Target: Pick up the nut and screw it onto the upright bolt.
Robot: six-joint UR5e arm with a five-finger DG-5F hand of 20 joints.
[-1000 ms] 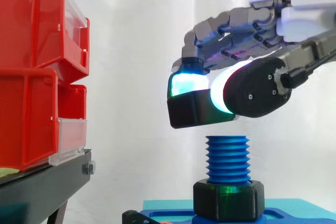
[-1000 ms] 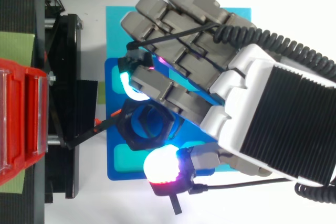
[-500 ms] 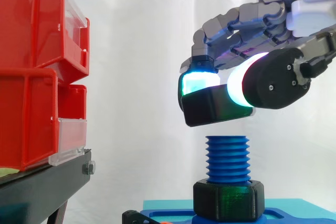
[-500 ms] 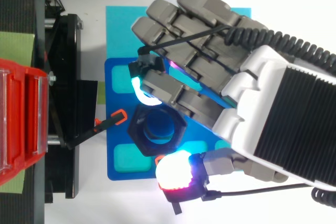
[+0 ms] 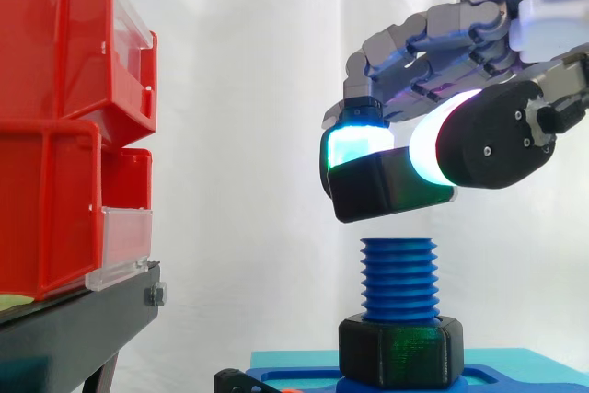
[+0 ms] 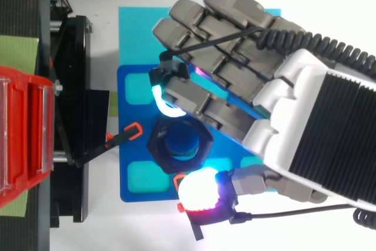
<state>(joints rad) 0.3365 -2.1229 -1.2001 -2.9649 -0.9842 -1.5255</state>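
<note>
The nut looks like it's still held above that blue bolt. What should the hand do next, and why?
Probably lower the nut onto the bolt's top and screw it on. The black hexagon at the foot of the bolt, down at the blue base, is the bolt's own head, and the hand hovers above the bolt's top with the nut between its glowing fingertips. The job is not done yet, as the nut is not on the bolt.
</note>
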